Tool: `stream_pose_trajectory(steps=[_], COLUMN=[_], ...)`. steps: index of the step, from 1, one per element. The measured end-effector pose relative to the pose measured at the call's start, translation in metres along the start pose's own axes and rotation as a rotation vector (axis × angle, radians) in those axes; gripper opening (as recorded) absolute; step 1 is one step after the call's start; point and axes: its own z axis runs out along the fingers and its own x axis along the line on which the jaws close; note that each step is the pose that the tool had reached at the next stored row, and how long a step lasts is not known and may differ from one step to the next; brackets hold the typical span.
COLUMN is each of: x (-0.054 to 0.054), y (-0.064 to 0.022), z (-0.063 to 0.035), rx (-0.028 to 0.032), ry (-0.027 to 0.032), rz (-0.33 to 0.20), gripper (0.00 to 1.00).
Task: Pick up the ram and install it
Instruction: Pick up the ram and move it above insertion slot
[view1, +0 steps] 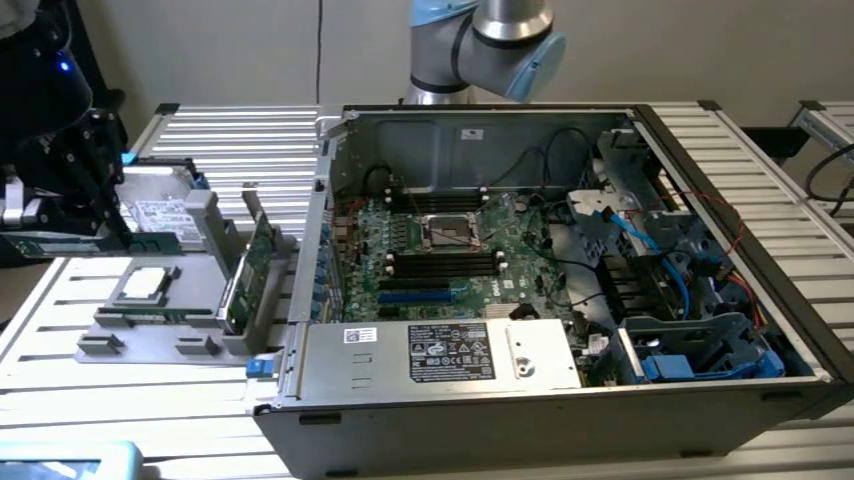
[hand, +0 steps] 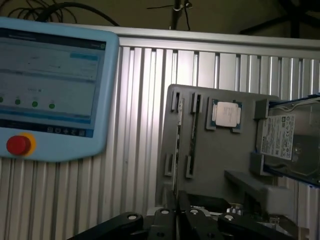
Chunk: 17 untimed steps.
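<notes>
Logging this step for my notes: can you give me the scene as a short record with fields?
pincer: shut on the ram stick, over the tray
ram stick: held edge-on, outside the computer case, not yet installed
tray: holds a processor chip and a hard drive
computer case: lid off, board in view
nearby: control tablet with a red button

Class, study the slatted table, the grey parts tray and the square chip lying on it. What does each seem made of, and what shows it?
Slatted table: bare metal, probably aluminium; silvery ribs catch the light.
Parts tray: likely matte plastic; dull, even surface with moulded brackets.
Square chip: shiny metal lid, pale and reflective.
</notes>
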Motion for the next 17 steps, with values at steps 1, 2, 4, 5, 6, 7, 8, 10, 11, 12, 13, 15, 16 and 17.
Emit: stream_pose_trajectory(steps=[1, 2, 4, 5, 6, 7, 8, 10, 11, 12, 13, 15, 16, 17], x=[0.0, 0.0, 0.001, 0.001, 0.001, 0.001, 0.001, 0.001, 0.001, 0.002, 0.002, 0.002, 0.002, 0.002], y=[-0.0043, -0.0087, -0.0174, -0.0218, -0.0259, -0.0294, -0.0332, -0.0403, -0.0432, -0.0459, -0.0482, -0.0534, -0.0559, -0.0584], z=[-0.0003, -0.0005, -0.0009, -0.0012, -0.0018, -0.0026, -0.0036, -0.0058, -0.0068, -0.0077, -0.0089, -0.0126, -0.0146, -0.0167], rx=[-0.0005, -0.0011, -0.0021, -0.0024, -0.0025, -0.0025, -0.0025, -0.0025, -0.0024, -0.0025, -0.0025, -0.0024, -0.0024, -0.0022], ry=[0.0, 0.0, -0.0001, 0.0, -0.0001, -0.0001, 0.0, 0.0, -0.0001, 0.0, -0.0006, -0.0034, -0.005, -0.0073], rz=[0.0, 0.0, -0.001, -0.001, -0.001, -0.001, -0.001, -0.001, -0.001, -0.001, -0.001, -0.001, -0.001, -0.001], gripper=[0.14, 0.14, 0.14, 0.14, 0.14, 0.14, 0.14, 0.14, 0.14, 0.14, 0.14, 0.14, 0.14, 0.14])
